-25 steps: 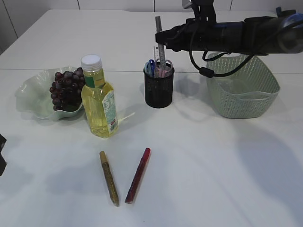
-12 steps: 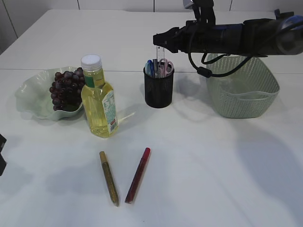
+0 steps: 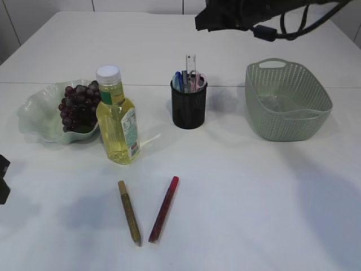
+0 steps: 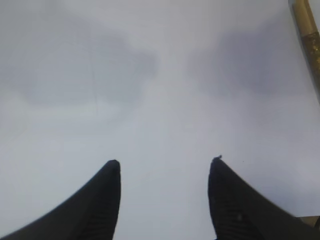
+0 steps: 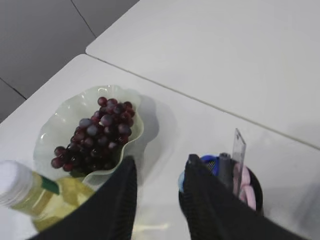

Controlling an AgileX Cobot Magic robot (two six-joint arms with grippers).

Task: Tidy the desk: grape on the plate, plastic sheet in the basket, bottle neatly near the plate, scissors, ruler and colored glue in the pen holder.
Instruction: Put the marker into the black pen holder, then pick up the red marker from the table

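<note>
Your right claw [image 5: 157,197] hangs high above the pen holder [image 3: 189,105], jaws parted and empty; the ruler [image 3: 190,70] and scissors [image 3: 198,81] stand inside it. Grapes [image 3: 79,107] sit on the plate [image 3: 36,116], the bottle [image 3: 117,118] just beside it. Two glue sticks, gold [image 3: 130,212] and red [image 3: 164,209], lie on the worktop [image 3: 254,197] awaiting pickup. Your left claw [image 4: 162,195] hovers open and empty near the gold one.

Gold glue stick [image 4: 307,40]: cropped by right edge, blurred. Bottle [image 5: 35,197]: cut off at bottom-left corner. Right arm [image 3: 248,14]: cropped by top edge. Basket [image 3: 287,101] contents: indistinct.
</note>
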